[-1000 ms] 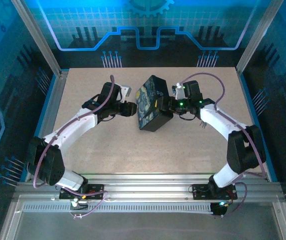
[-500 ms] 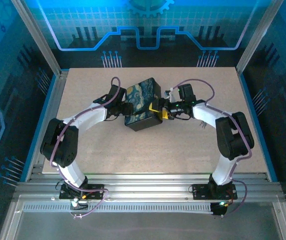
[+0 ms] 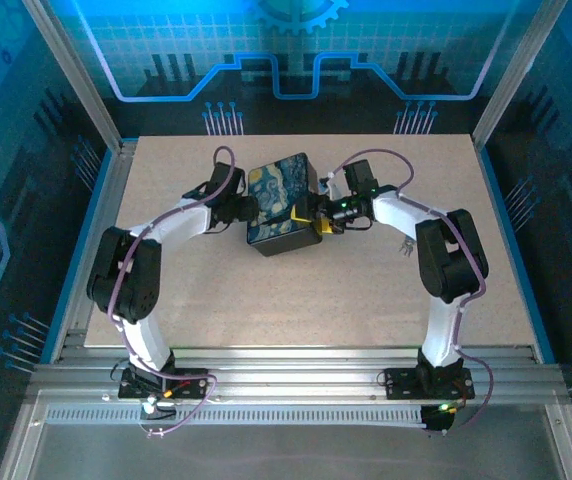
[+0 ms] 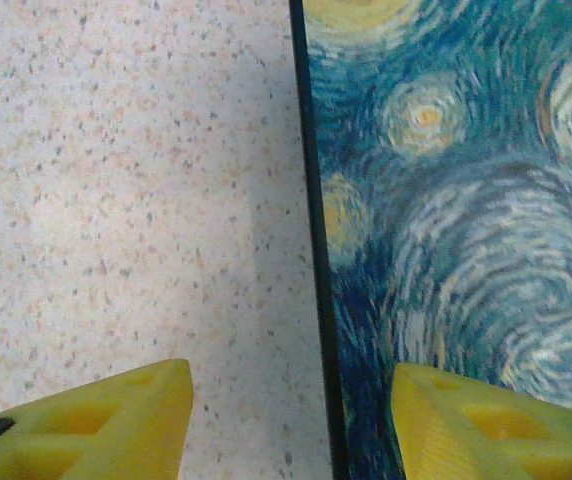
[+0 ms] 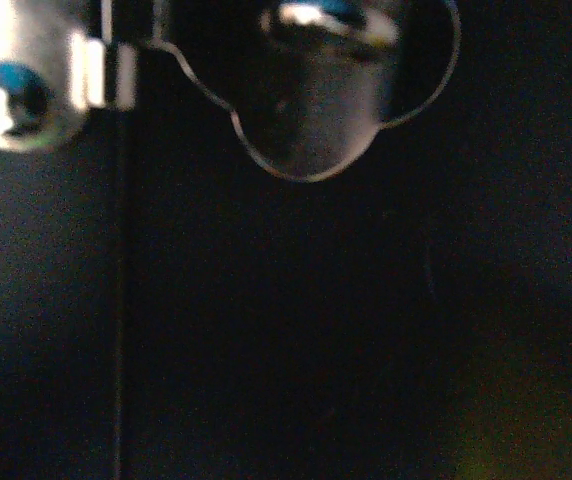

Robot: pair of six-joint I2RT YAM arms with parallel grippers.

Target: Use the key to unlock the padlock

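The small pale piece on the bench [image 3: 216, 300] just beside your right forearm looks like the key [image 3: 403, 245], though it is too small to read its long axis. It lies well behind the right jaws, which face away from it, close against the dark side of the box [image 3: 278, 195]. They are wide open. The left jaws stand open astride the lid's edge, across the box from the key, so your right arm is nearer.

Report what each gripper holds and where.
Nothing in the left gripper: jaws apart astride the box edge. Nothing in the right gripper: jaws open beside the box's dark side.
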